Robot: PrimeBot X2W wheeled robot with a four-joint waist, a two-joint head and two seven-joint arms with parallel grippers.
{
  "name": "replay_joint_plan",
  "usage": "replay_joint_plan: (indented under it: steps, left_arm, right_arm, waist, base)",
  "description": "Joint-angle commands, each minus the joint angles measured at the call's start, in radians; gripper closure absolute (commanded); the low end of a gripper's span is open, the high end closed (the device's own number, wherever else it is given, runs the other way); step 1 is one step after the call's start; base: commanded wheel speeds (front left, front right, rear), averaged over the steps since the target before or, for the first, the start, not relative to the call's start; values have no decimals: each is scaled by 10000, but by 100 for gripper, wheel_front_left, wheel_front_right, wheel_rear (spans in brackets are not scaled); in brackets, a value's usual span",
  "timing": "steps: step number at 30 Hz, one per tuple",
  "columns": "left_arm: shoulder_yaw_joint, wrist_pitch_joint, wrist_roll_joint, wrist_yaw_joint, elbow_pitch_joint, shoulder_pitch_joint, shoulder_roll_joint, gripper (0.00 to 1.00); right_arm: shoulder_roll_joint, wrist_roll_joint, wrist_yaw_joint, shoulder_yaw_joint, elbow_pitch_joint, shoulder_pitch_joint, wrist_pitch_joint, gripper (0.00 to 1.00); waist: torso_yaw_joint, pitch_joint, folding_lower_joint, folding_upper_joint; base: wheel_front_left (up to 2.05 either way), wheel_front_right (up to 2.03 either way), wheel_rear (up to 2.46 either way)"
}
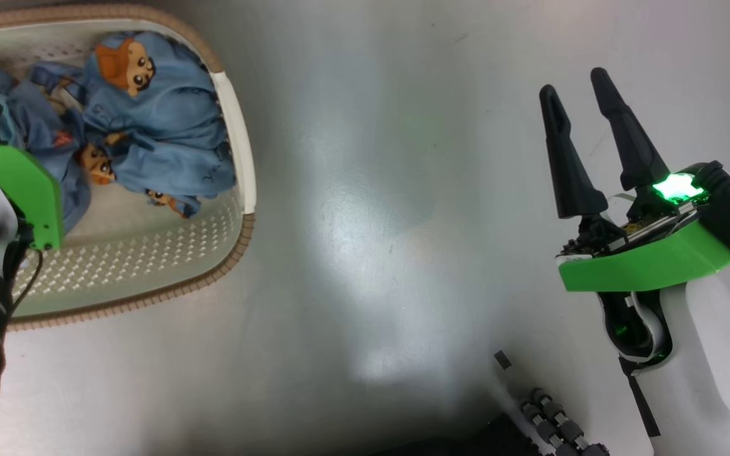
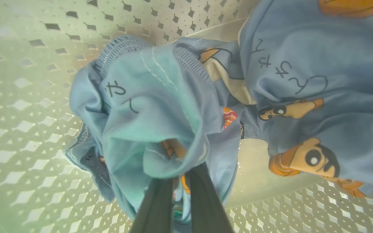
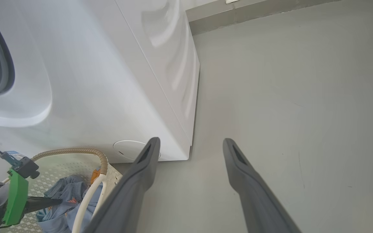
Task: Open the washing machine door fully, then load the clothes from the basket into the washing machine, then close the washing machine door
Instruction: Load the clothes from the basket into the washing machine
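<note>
Left wrist view, step: loading is under way. The left gripper [image 2: 181, 176] is pinching a fold of the nearer garment [image 2: 147, 106], fingers all but together, with cloth bunching over the tips.
Left wrist view, clothes: the gripped garment is lying right at the tips, inside the basket [image 2: 21, 97]. The second garment [image 2: 319, 81] is lying to the fingers' right, touching the first.
Next move, my reading: it is calling for a straight lift clear of the rim, then a swing to the drum. The second garment may be dragging along.
Head view, left arm: the forearm is reaching down into the basket, wrist bending over the clothes.
Head view, right gripper [image 1: 574, 83]: it is hovering with jaws spread wide and empty, the basket well off to its left.
Right wrist view, washing machine [image 3: 108, 81]: it is standing ahead-left of the right fingers, its grey seal [image 3: 2, 64] showing far left.
</note>
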Motion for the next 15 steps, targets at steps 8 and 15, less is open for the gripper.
replay_joint_plan:
  steps: [8,15]
  left_arm:
    - [1083,-1050,-1155,-45,-24,383,-41,100]
    - [1587,-2226,-1859,-336,-23,991,-493,100]
  right_arm:
    - [-111,-119,29,-61,-171,443,-46,0]
    - [-254,-81,29,-275,34,763,-46,0]
  waist:
    - [496,-684,0,0]
    - [950,-1705,0,0]
  base:
    - [0,0,0]
    - [0,0,0]
